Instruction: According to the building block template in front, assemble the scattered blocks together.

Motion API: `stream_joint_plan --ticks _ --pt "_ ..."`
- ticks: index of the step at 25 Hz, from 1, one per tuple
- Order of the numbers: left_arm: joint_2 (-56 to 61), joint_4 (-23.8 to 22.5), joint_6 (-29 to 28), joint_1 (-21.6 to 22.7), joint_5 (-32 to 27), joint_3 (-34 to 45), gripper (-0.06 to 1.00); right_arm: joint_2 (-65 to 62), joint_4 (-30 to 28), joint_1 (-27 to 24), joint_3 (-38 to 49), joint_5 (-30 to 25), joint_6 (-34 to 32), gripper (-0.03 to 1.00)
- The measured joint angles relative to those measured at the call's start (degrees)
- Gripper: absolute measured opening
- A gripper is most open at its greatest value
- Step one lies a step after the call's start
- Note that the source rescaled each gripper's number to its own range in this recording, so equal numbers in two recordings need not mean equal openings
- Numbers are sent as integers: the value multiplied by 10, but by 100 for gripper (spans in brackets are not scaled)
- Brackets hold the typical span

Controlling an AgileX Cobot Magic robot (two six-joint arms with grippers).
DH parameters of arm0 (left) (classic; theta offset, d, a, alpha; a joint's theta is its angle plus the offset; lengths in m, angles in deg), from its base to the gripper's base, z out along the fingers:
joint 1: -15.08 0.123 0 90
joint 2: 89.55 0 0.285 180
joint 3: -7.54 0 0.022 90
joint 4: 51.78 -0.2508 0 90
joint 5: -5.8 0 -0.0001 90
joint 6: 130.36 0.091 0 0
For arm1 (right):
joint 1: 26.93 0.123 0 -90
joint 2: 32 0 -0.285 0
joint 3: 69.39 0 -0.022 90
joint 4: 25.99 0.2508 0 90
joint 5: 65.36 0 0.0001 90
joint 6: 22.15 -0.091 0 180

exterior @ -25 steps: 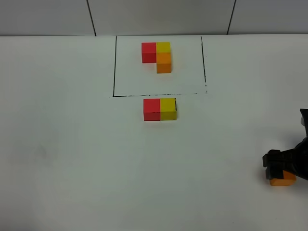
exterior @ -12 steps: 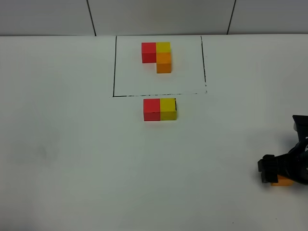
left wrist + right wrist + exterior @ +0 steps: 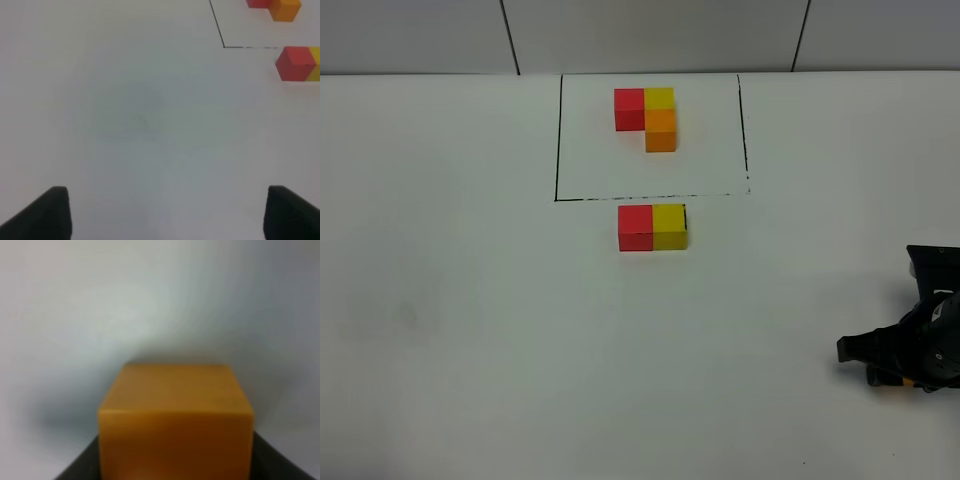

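Note:
The building block template [image 3: 650, 118], a red, yellow and orange L, lies inside the black drawn rectangle at the back. Just in front of the frame, a scattered red block [image 3: 635, 227] and yellow block [image 3: 670, 226] sit side by side, touching. My right gripper [image 3: 878, 366] is low at the front right, over the orange block [image 3: 892, 384], of which only a sliver shows. In the right wrist view the orange block [image 3: 175, 420] fills the space between the dark fingers [image 3: 80, 467]. My left gripper [image 3: 167, 215] is open and empty over bare table.
The left wrist view shows the red block [image 3: 295, 63] and a corner of the black frame [image 3: 223, 46] far ahead. The white table [image 3: 470, 300] ends at a grey panelled wall at the back.
My right gripper has come down and a little left over the orange block. The block is now almost wholly covered by it. The red and yellow blocks have not moved.

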Motion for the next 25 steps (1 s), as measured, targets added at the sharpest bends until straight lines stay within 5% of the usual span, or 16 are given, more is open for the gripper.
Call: stream_joint_plan --ticks 6,14,25 --pt "0 0 0 0 0 0 72 1 0 97 -49 -33 -73 1" --pt "0 0 0 0 0 0 72 94 -64 245 -271 -161 -247 1" --pt "0 0 0 0 0 0 72 277 -87 296 -503 -237 -303 1"
